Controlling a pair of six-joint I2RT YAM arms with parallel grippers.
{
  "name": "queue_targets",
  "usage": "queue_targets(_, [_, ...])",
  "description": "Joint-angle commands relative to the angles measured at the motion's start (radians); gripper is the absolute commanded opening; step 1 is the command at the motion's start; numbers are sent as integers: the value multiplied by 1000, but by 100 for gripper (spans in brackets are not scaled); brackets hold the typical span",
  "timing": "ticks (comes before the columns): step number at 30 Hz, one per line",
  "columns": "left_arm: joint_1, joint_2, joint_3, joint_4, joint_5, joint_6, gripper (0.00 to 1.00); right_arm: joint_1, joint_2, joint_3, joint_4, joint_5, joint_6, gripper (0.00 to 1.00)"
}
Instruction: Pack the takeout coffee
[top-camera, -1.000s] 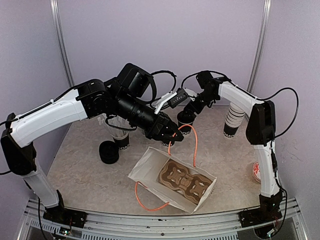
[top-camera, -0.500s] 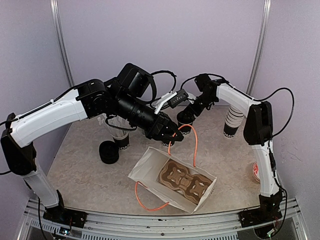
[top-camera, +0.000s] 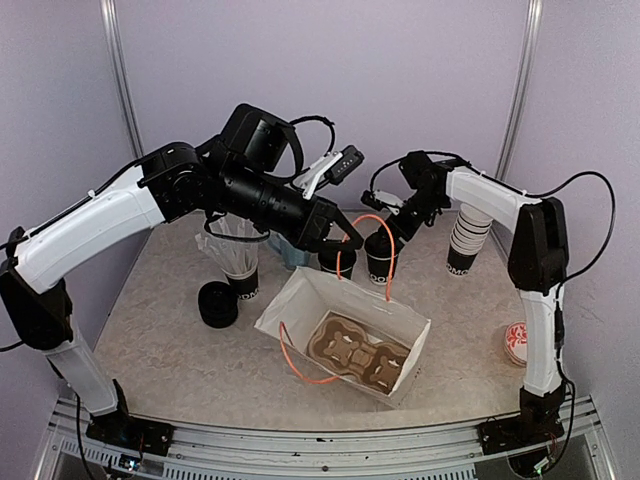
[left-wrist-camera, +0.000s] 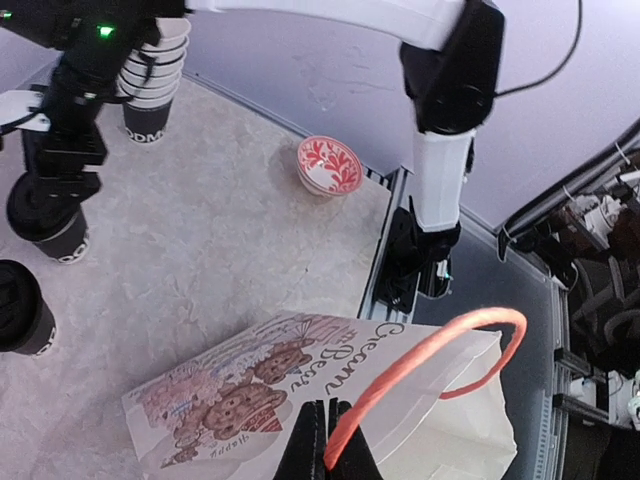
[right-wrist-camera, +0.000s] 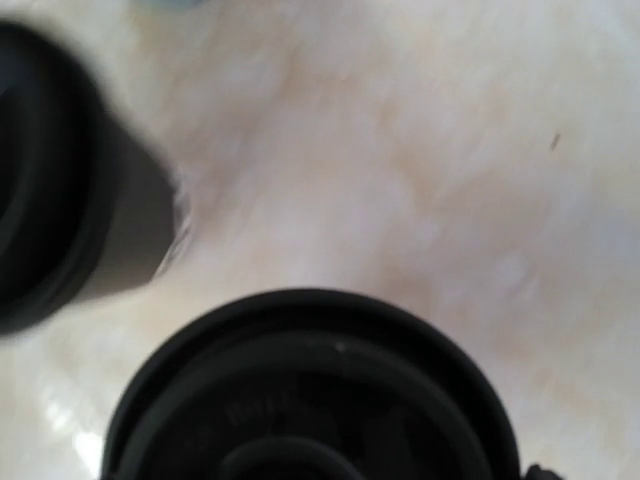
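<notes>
Two lidded cups (top-camera: 381, 262) beside bag (top-camera: 288, 312) holding tray (top-camera: 357, 352)

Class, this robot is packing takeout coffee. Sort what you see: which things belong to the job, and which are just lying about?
Job: lidded cup, second lidded cup, paper bag, cup carrier inside it, orange handle pinched by the left gripper.
Lying about: red patterned bowl, stack of spare cups, black lid stack.
</notes>
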Motion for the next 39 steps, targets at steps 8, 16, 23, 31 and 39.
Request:
queue_targets(8, [163, -15, -4, 72, -37, -265, 0, -48, -424, -474, -8, -66, -79, 75])
queue_targets(16, [221, 7, -59, 126, -30, -246, 0, -53, -654, -792, 25, -134, -170, 76])
queue_targets(23, [232, 7, -83, 97, -99, -225, 3, -52, -677, -904, 29, -178, -211, 77])
queue_targets(31, [236, -46, -114, 59, -219, -177, 37, -52, -693, -880, -5, -158, -236, 85])
queue_targets(39, [222, -95, -162, 93, -204, -64, 51, -49, -708, -771, -84, -148, -247, 100])
